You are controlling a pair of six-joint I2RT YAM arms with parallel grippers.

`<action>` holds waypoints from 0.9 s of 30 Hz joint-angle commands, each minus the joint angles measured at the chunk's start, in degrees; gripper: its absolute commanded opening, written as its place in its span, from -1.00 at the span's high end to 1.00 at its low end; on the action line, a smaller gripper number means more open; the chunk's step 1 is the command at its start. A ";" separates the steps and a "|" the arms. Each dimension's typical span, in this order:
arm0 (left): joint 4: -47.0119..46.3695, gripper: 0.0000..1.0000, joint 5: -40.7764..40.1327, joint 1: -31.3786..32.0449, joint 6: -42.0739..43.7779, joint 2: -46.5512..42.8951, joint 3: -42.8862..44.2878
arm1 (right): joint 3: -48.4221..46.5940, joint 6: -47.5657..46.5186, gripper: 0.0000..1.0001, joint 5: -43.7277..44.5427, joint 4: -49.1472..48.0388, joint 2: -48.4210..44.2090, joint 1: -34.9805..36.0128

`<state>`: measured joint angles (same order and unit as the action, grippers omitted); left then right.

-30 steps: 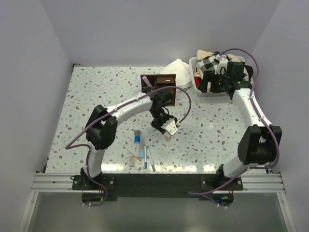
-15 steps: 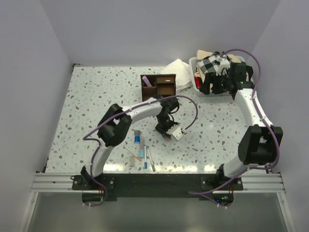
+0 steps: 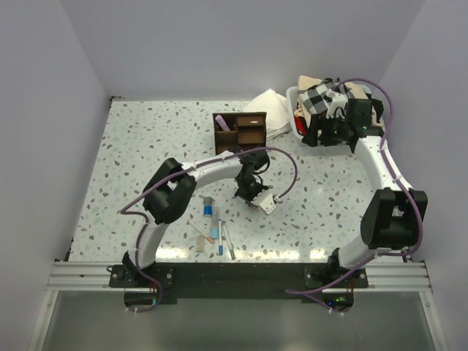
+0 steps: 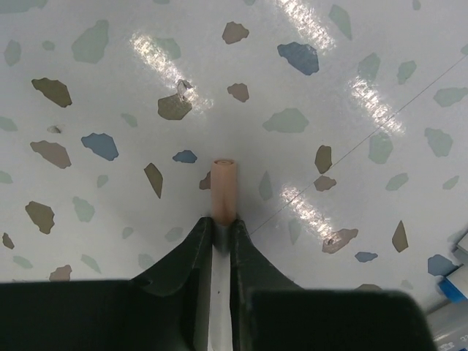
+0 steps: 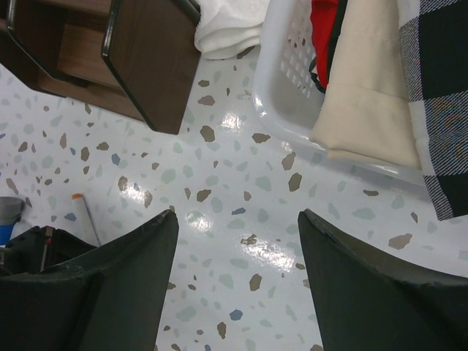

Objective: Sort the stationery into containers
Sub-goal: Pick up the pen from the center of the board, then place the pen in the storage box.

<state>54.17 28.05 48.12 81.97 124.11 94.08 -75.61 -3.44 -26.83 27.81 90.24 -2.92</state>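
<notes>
In the left wrist view my left gripper [image 4: 223, 221] is shut on a white marker just behind its peach-coloured end, which lies on the speckled table and sticks out ahead of the fingertips. From above, that gripper [image 3: 257, 202] is low over the table, right of the other stationery [image 3: 214, 228]: several pens and markers lying loose near the front edge. The dark brown organizer [image 3: 240, 130] stands behind it, with a pink piece in its left compartment. My right gripper [image 5: 238, 219] hangs open and empty over bare table between the organizer [image 5: 146, 66] and the bin.
A white plastic bin [image 5: 274, 80] holding checkered and beige cloth stands at the back right, its rim [image 3: 292, 95] close to the right arm. A white cloth [image 3: 269, 110] lies between the bin and the organizer. A thin pen [image 5: 88, 216] shows at the right wrist view's left edge.
My left gripper has dropped to the table and its jaws have closed from open onto the white marker. The right gripper has barely moved and its jaws have narrowed a little.
</notes>
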 commanded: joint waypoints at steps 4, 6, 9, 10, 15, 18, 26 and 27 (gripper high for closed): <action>7.76 1.00 0.94 -0.30 -4.09 2.62 4.94 | -3.31 0.28 -0.36 -1.65 -0.48 -1.29 -0.25; 10.33 1.00 3.31 -1.27 -4.80 2.27 12.77 | -3.84 0.28 -0.33 -1.47 -0.39 -1.03 -0.16; 13.23 1.00 5.33 -3.11 -5.33 0.78 20.42 | -4.45 1.16 -0.32 -0.33 -0.39 -0.59 -0.25; 14.20 1.00 5.95 -3.73 -5.68 -0.44 21.74 | -4.63 1.42 -0.30 -0.07 -0.39 -0.59 -0.16; 15.97 1.00 13.76 -9.08 -8.22 -4.58 26.85 | -5.42 1.86 -0.28 0.37 -0.92 -0.50 -0.07; 8.44 1.00 20.43 -13.92 -16.55 -8.44 24.58 | -7.17 -0.07 -0.27 -0.50 0.48 0.11 -0.07; -65.39 1.00 41.82 -30.69 -85.49 -19.25 2.19 | -10.08 1.59 -0.24 -0.24 -1.79 1.35 1.07; -76.30 1.00 41.65 -31.67 -92.89 -20.13 -1.41 | -9.73 1.68 -0.24 -0.15 -2.15 1.35 1.25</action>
<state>28.29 59.27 21.76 33.34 107.61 103.59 -83.00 -3.01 -26.57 27.99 90.80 -2.66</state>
